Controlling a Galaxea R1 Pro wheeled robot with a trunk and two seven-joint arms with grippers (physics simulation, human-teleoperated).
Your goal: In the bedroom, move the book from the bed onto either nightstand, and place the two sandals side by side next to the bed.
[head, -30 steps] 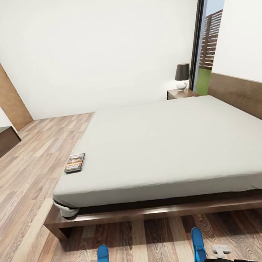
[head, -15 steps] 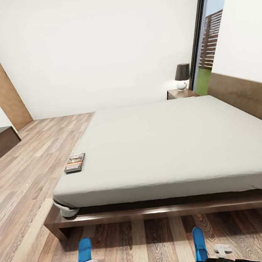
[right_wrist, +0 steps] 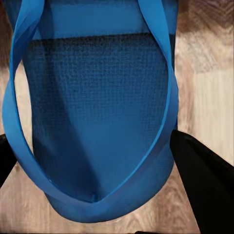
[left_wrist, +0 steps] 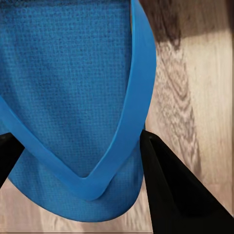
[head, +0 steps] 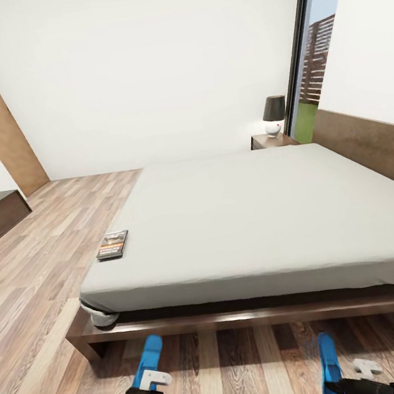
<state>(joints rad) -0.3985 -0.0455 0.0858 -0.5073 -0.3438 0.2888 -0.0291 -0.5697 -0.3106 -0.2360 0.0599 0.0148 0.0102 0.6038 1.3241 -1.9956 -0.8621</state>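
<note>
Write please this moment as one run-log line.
left gripper: shut on left sandal | right gripper: shut on right sandal | book: on bed

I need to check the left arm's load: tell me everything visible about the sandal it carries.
The left sandal is a bright blue flat flip-flop with a dimpled, foam-like sole and a thin blue V-strap. It sits between the left gripper's dark fingers, over the wood-plank floor just in front of the bed's frame, pointing toward the bed.

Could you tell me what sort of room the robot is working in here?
Most likely a bedroom: a large low bed with a grey mattress, a nightstand beside it carrying a lamp, and a wood-plank floor.
</note>
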